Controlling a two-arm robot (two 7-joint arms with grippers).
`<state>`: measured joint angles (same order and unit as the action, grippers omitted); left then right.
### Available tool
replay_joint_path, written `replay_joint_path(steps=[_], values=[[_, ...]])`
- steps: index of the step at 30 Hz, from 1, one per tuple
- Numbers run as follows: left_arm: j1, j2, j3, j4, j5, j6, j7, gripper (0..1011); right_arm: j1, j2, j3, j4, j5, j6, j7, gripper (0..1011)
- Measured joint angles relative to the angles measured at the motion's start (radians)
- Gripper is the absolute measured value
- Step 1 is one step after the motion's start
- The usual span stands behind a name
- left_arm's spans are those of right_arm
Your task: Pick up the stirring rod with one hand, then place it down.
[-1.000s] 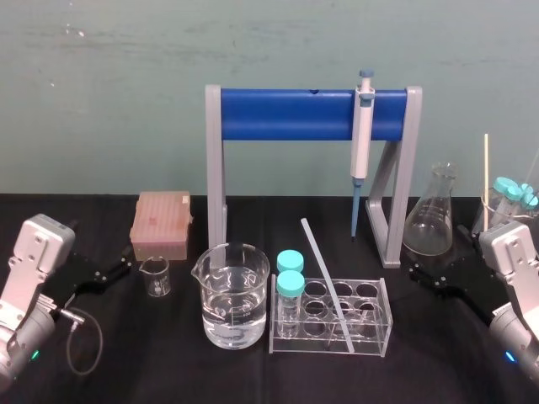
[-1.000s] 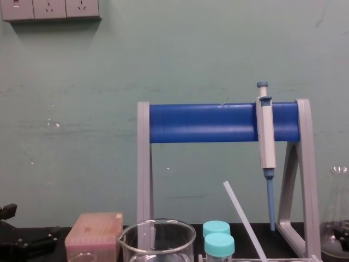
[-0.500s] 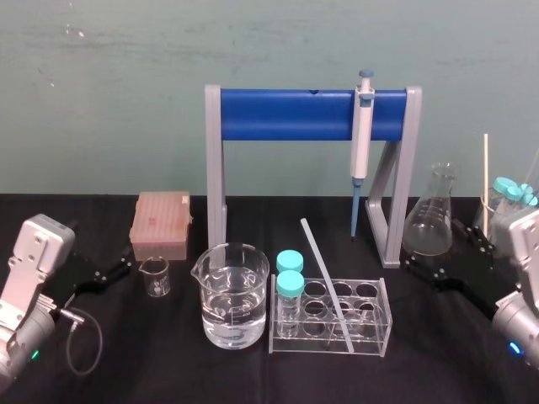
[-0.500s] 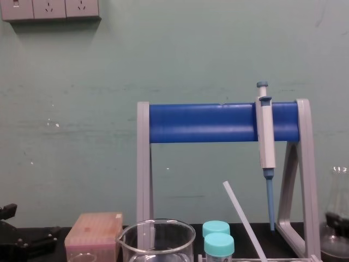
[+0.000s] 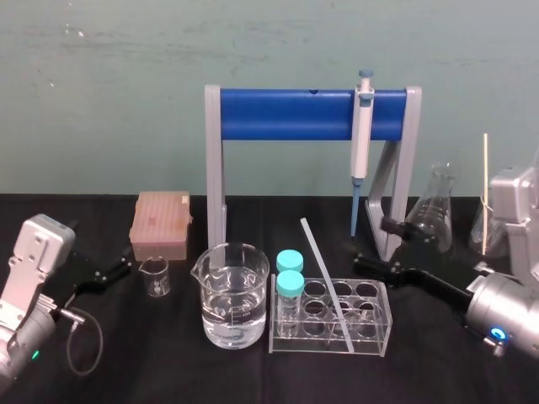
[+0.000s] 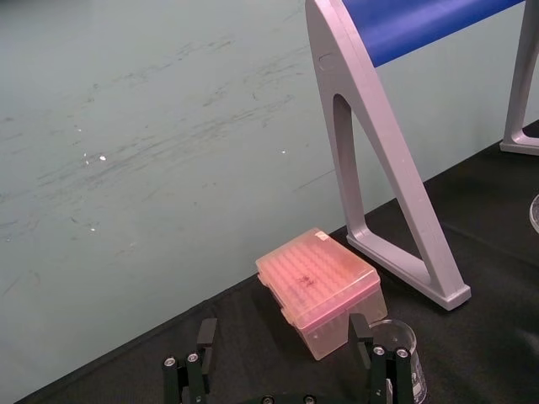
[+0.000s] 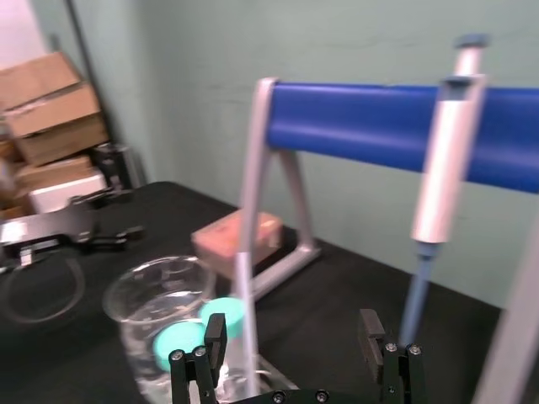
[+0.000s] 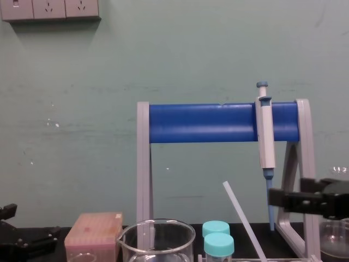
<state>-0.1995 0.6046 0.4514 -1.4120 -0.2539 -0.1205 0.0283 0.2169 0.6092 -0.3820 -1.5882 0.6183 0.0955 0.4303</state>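
Observation:
The stirring rod [image 5: 324, 273] is a thin whitish stick leaning in the clear test tube rack [image 5: 377, 326], its top tilted to the left; in the chest view the stirring rod [image 8: 242, 218] rises beside the teal-capped tubes. My right gripper [image 5: 376, 246] hovers open near the hanging pipette's tip, behind the rack's right end, jaws pointing left with nothing between them. The right wrist view shows the same gripper [image 7: 292, 330] with its fingers spread. My left gripper [image 5: 109, 271] rests open at the far left, and its wrist view shows that gripper [image 6: 282, 337] empty.
A water-filled beaker [image 5: 232, 295] stands left of the rack. Behind is the blue-barred stand [image 5: 286, 115] with the hanging pipette [image 5: 362, 135]. A pink tip box [image 5: 160, 223] and small beaker [image 5: 155, 276] sit at left, and a flask [image 5: 431, 215] stands at right.
My right gripper has swung left from beside the flask to near the hanging pipette's tip, behind the rack's right end. The left arm and the rod are unmoved.

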Motion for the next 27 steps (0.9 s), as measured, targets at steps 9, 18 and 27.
replay_joint_path(steps=[9, 18, 27], values=[[0.0, 0.0, 0.0, 0.0, 0.0, 0.0, 0.0, 1000, 0.077, -0.037, -0.059, 0.065, -0.036, 0.037, 0.071, 1003], [0.0, 0.0, 0.0, 0.0, 0.0, 0.0, 0.0, 1000, 0.154, -0.094, -0.111, 0.149, -0.073, 0.041, 0.109, 1003], [0.0, 0.0, 0.0, 0.0, 0.0, 0.0, 0.0, 1000, 0.193, -0.131, -0.134, 0.205, -0.104, 0.033, 0.114, 1003]])
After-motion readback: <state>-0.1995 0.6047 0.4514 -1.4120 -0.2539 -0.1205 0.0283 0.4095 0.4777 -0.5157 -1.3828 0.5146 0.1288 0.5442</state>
